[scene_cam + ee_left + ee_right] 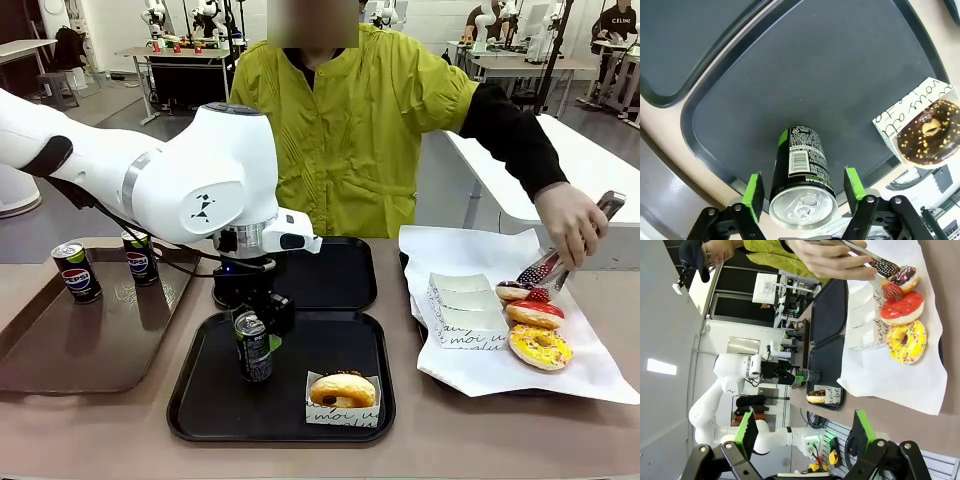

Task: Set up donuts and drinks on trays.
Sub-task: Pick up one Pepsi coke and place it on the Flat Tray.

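Left hand [804,190], seemingly slack, around can [803,152]

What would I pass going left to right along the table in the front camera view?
First Pepsi can → second Pepsi can → black-and-green can → boxed chocolate donut → white paper boxes → yellow sprinkled donut.

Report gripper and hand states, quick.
Left gripper: open around the standing black can, gaps both sides.
Right gripper: open, empty.
Person's hand: holding tongs.
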You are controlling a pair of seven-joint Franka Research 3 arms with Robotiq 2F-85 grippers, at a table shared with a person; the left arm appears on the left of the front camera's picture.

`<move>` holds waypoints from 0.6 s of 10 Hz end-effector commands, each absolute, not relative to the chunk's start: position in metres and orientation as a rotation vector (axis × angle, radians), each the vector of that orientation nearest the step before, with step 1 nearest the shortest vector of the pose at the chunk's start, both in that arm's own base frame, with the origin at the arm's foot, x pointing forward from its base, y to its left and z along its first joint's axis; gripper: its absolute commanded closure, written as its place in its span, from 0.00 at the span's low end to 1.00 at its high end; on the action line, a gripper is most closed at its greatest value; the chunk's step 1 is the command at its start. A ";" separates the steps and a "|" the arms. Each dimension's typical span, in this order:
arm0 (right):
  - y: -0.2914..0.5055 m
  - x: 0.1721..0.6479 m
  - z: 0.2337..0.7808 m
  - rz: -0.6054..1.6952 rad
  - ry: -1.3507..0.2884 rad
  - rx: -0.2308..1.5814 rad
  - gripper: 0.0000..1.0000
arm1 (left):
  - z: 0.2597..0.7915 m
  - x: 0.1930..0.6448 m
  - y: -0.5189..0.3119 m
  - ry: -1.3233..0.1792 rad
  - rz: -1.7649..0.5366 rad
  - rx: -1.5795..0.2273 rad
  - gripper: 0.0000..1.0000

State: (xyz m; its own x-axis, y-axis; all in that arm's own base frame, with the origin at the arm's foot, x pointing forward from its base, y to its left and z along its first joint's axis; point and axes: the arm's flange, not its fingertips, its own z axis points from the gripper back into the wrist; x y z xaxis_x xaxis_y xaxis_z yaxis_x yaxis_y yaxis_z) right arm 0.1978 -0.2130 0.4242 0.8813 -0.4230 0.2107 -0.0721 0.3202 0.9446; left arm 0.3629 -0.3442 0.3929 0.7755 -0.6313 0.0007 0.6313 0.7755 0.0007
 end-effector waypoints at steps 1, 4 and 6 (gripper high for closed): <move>-0.214 0.200 0.425 -0.230 -0.492 1.255 0.00 | 0.413 0.361 -0.339 -0.011 -0.688 0.007 0.09; -0.214 0.200 0.425 -0.230 -0.492 1.255 0.00 | 0.447 0.348 -0.333 -0.005 -0.583 0.049 0.00; -0.214 0.200 0.425 -0.230 -0.492 1.255 0.00 | 0.465 0.330 -0.326 -0.005 -0.426 0.065 0.00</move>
